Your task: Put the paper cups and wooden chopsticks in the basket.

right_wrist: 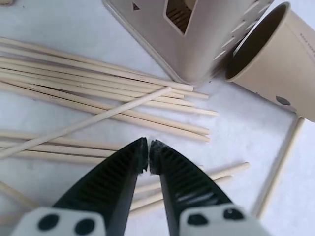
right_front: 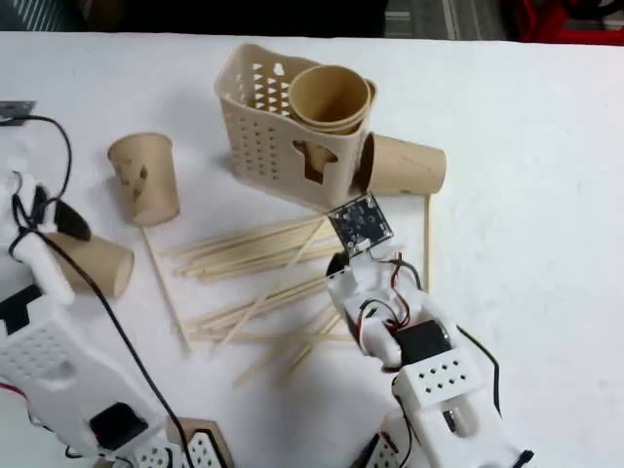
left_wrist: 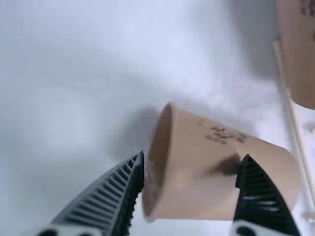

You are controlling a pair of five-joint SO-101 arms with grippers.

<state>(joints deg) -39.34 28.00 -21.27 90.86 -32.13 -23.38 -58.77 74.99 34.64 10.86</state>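
A paper cup [left_wrist: 216, 172] lies on its side at the table's left edge, and my left gripper [left_wrist: 189, 169] stands open with one finger just off its mouth and the other over its body. The same cup [right_front: 97, 263] lies beside my left gripper [right_front: 57, 237] in the high view. Another cup [right_front: 144, 177] stands left of the beige basket [right_front: 268, 146]. The basket holds stacked cups [right_front: 330, 96]. A further cup [right_front: 405, 166] lies against the basket's right side. Wooden chopsticks [right_front: 263, 278] are scattered in front of the basket. My right gripper [right_wrist: 148, 148] is shut and empty just above the chopsticks [right_wrist: 98, 93].
One chopstick [right_front: 426, 229] lies apart to the right of the pile. My right arm [right_front: 395, 322] rises from the front edge over the pile's right end. Black cables [right_front: 68, 146] trail on the left. The white table [right_front: 536, 195] is bare on the right.
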